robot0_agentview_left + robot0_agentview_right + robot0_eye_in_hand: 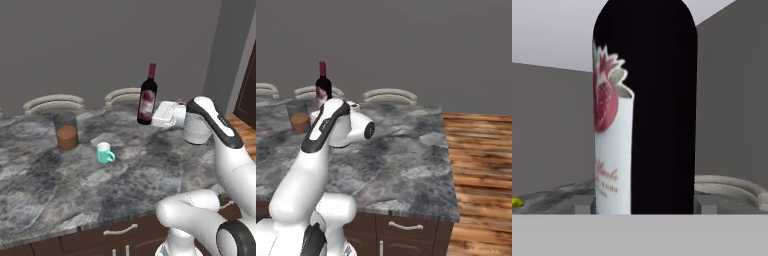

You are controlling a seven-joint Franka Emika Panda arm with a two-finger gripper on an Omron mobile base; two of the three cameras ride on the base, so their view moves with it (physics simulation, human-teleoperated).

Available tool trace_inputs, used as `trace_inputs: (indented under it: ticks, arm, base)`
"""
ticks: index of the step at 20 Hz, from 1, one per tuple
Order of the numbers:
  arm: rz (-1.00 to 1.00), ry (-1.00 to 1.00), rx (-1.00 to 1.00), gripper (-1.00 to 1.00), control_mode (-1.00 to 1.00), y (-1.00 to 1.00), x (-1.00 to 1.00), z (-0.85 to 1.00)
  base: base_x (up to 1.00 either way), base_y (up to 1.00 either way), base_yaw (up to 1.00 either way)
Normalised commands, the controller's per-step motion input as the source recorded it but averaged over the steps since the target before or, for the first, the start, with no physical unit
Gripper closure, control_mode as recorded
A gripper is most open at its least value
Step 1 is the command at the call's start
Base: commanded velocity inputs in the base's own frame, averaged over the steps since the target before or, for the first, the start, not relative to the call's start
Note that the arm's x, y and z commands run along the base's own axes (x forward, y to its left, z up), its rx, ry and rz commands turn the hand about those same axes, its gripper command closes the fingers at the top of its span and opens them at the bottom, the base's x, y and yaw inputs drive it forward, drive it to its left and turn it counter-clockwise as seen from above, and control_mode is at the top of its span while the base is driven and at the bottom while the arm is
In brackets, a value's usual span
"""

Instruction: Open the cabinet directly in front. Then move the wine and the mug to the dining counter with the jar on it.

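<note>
Grey walls back a wide grey marbled stone counter [45,170], where, from the left base view, the pincer [156,116] grips the slim dark glass wine bottle [147,97] around its lower body, upright above the stone. Lowering it straight and level seems wise. Beyond the bottle's left stand a small teal mug [105,153] and a clear glass jar with brown contents [66,130], well apart.

From the right base view, bare counter [406,150] lies right of the bottle [322,85].

Hand view: the bottle [647,110] sits between the fingertips, label showing.
</note>
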Motion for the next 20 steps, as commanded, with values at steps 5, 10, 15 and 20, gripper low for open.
trace_inputs:
  ticks: [5,10,15,20]
  arm:
    - [0.17,-0.07,-0.04,1.0,-1.0,0.02,1.0,-0.63]
    - [0.05,-0.05,-0.03,1.0,-1.0,0.0,0.71,-0.31]
    - [0.0,0.01,0.0,1.0,-1.0,0.0,0.0,-0.02]
    - [0.02,0.09,-0.01,1.0,-1.0,0.01,0.02,-0.43]
  base:
    - [0.0,0.0,0.0]
    - [0.0,0.0,0.0]
    - [0.0,0.0,0.0]
    - [0.0,0.0,0.0]
